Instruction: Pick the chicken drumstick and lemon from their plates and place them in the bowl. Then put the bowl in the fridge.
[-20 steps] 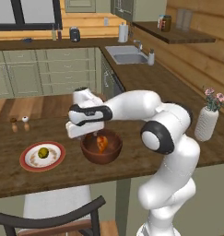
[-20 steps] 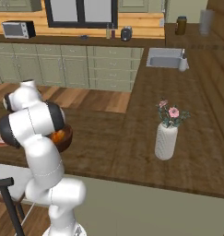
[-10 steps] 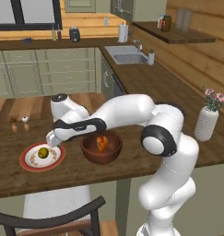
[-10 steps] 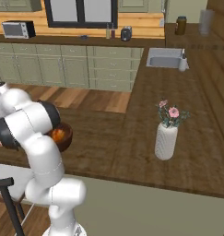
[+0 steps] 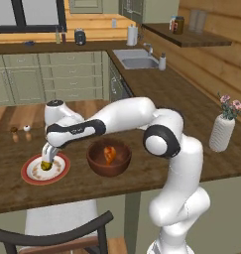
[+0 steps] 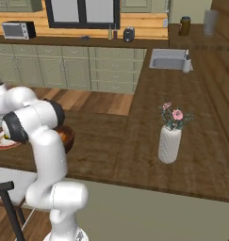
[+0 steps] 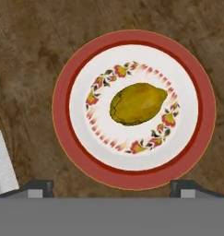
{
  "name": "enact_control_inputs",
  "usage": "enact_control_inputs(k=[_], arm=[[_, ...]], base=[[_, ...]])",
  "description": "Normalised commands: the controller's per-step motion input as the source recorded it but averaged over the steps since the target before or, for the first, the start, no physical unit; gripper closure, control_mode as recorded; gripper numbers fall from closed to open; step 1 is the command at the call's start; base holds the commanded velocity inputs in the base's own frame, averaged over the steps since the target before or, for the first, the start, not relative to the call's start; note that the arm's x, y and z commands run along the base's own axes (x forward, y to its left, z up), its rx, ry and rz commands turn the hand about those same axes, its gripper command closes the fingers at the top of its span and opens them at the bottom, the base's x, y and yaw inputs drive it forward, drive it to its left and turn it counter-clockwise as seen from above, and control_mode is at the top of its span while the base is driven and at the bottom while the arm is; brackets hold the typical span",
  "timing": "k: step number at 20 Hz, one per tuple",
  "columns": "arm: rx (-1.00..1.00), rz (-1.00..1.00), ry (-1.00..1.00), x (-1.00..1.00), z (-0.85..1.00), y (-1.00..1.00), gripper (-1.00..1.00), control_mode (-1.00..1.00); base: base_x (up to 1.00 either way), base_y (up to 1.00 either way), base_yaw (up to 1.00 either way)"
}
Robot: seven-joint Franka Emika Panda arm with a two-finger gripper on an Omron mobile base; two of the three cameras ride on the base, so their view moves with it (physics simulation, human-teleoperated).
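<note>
Lemon (image 7: 138,103) on red-rimmed plate (image 7: 67,73), claw (image 7: 111,186) spread wide above it.

Yellow-green, lying on its side at the middle of the plate's white centre, ringed by a red and yellow flower pattern. Touched by nothing; both dark claw tips low in the hand view, well apart, one at each side of the plate's near rim, gripping nothing. From the left base view, claw (image 5: 48,159) pointing down right over lemon (image 5: 45,165) and plate (image 5: 29,173), near the front left of the dark wooden tabletop (image 5: 191,114). Just beside the plate, to its right: deep reddish-brown bowl (image 5: 96,163) with the orange-brown chicken drumstick (image 5: 109,154) inside. Far to the right on the same tabletop, a white vase (image 5: 220,133) with pink flowers. Behind, green cabinets (image 5: 67,74) and a sink (image 5: 137,62) set in the side counter.
</note>
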Motion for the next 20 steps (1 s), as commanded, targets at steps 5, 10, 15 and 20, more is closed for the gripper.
enact_control_inputs(k=[5,10,15,20], arm=[[0.0,0.15,0.07,0.23,-0.01,0.32,-1.0,-1.0],[-0.01,0.0,0.06,0.46,-0.05,0.43,-1.0,-1.0],[-0.08,-0.07,0.17,0.49,-0.11,0.37,-1.0,-1.0],[-0.15,-0.06,0.18,0.15,-0.44,0.3,-1.0,-1.0]], base=[[0.0,0.0,0.0],[0.0,0.0,0.0],[0.0,0.0,0.0],[0.0,0.0,0.0]])
